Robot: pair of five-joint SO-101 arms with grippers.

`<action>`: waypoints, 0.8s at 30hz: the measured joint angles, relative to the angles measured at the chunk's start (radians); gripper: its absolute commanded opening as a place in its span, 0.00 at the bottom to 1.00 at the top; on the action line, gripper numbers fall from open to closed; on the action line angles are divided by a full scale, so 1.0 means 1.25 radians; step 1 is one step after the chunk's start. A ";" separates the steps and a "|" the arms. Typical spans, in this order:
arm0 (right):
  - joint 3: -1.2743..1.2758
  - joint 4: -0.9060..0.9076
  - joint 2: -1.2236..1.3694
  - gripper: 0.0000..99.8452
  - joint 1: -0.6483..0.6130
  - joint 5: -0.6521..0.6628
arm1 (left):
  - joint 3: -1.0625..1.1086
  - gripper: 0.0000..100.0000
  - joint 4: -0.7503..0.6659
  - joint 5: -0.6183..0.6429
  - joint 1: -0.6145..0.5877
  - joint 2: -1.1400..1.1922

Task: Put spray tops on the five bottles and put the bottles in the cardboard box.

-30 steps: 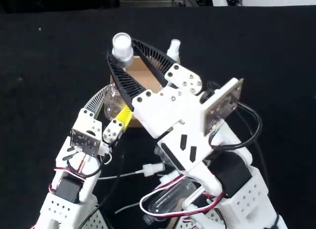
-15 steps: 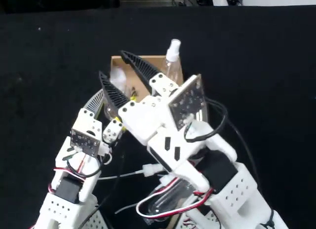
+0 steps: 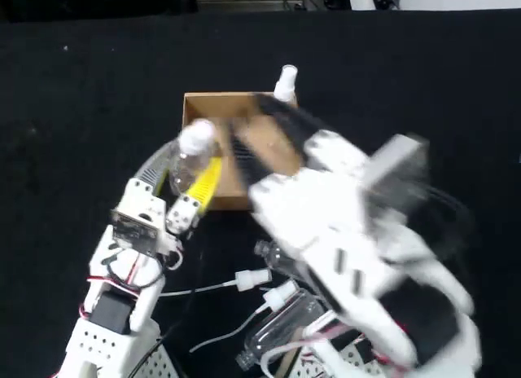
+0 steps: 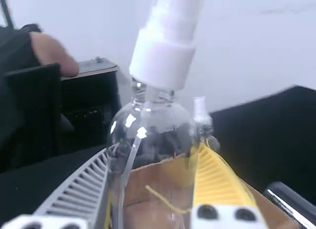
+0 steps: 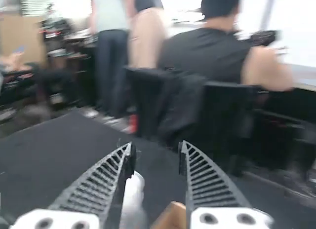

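My left gripper point(image 3: 193, 160) is shut on a clear bottle point(image 3: 184, 166) held upright at the near left edge of the cardboard box point(image 3: 244, 109). In the left wrist view the bottle point(image 4: 148, 140) stands between a grey and a yellow finger, with a white spray top point(image 4: 165, 46) on its neck. My right gripper point(image 3: 244, 117) hangs open over the box; its black fingers point(image 5: 98, 189) are empty. A second bottle with a spray top point(image 3: 285, 83) stands at the box's far right corner.
On the black table in front of the box lie a clear bottle point(image 3: 281, 325), another bottle neck point(image 3: 264, 252) and two loose spray tops with tubes point(image 3: 248, 279) point(image 3: 278, 296). The right arm's body covers the near right area.
The right gripper lowered a white spray top onto the bottle in the left gripper, let go, and pulled back to the right. The left arm stayed almost still.
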 measured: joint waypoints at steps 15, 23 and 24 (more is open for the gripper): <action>0.313 0.052 -0.253 0.11 0.466 0.000 | 0.000 0.03 -0.015 0.392 -0.257 0.000; 0.615 -0.120 -0.237 0.11 0.481 -0.055 | 0.000 0.03 -0.021 0.389 -0.261 0.000; 0.642 -0.142 -0.237 0.11 0.481 -0.065 | 0.000 0.03 -0.025 0.389 -0.261 0.000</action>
